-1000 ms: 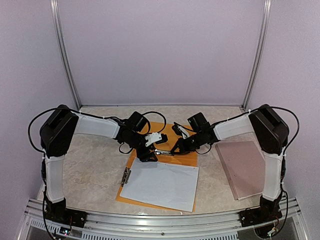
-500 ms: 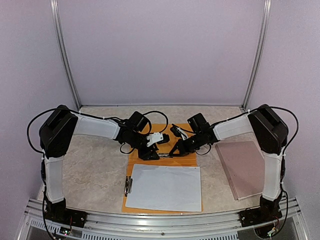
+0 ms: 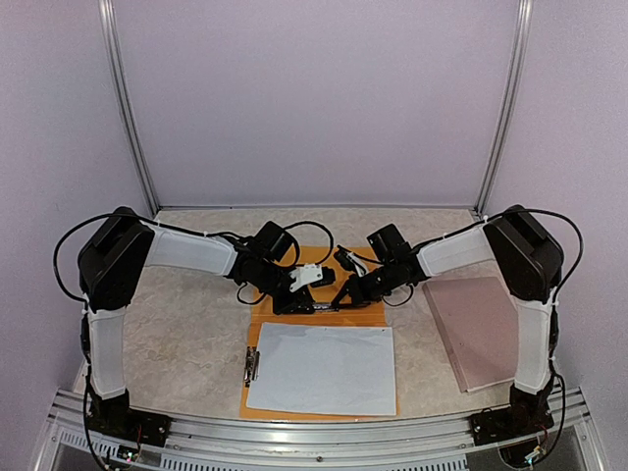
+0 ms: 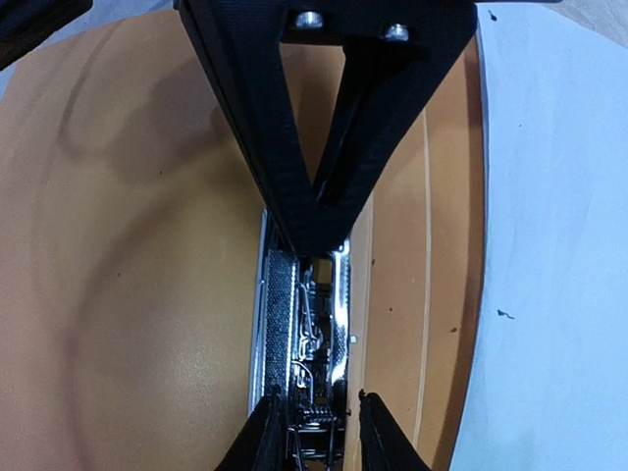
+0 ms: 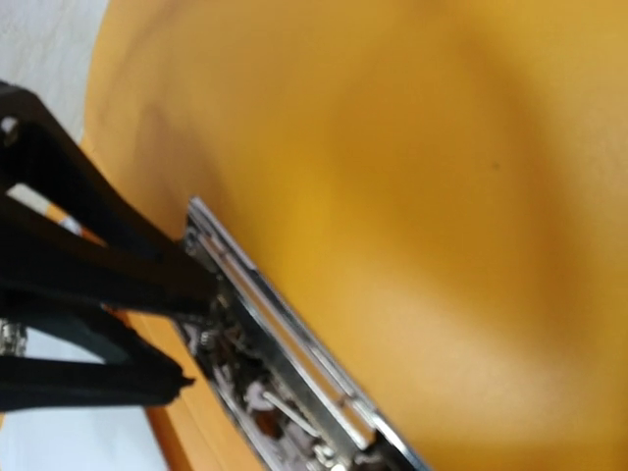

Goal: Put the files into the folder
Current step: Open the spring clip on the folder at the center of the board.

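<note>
Looking down, your left hand (image 4: 314, 432) straddles the clip (image 4: 324, 324) on the folder (image 4: 128, 245), barely open, can't tell if it's gripping; right hand (image 4: 316, 240) is pinched closed, tip at that clip.

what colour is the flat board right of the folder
The board is plain pinkish-brown, clearest in the top external view.

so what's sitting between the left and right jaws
The metal clip on the orange folder; the top view shows it between them, both wrist views close up.
</note>
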Controlling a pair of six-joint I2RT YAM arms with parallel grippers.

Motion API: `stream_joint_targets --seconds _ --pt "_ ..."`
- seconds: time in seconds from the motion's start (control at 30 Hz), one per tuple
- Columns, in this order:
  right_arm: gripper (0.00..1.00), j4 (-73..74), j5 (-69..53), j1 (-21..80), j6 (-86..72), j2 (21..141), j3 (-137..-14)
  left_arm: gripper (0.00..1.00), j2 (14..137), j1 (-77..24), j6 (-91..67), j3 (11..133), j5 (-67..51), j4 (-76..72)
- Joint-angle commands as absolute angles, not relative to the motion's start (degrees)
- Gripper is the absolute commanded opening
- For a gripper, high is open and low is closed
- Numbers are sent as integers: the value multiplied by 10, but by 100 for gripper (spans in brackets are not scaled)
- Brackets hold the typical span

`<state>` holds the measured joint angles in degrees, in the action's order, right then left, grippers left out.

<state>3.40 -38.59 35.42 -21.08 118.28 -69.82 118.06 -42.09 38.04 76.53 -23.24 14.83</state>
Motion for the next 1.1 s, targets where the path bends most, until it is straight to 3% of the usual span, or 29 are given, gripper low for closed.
stream_joint_targets --seconds 0.0,0.3,0.43,1.07 --pt "0 37 -369 348 -209 1205 -693 25 1192 -419 383 748 -226 155" --pt "0 65 -341 336 -178 1226 -709 27 1204 -414 400 752 -224 185" --pt "0 70 -332 336 -169 1238 -711 17 1210 -414 409 753 -225 200" --pt "0 83 -297 331 -135 1264 -734 4 1219 -427 442 755 -232 222"
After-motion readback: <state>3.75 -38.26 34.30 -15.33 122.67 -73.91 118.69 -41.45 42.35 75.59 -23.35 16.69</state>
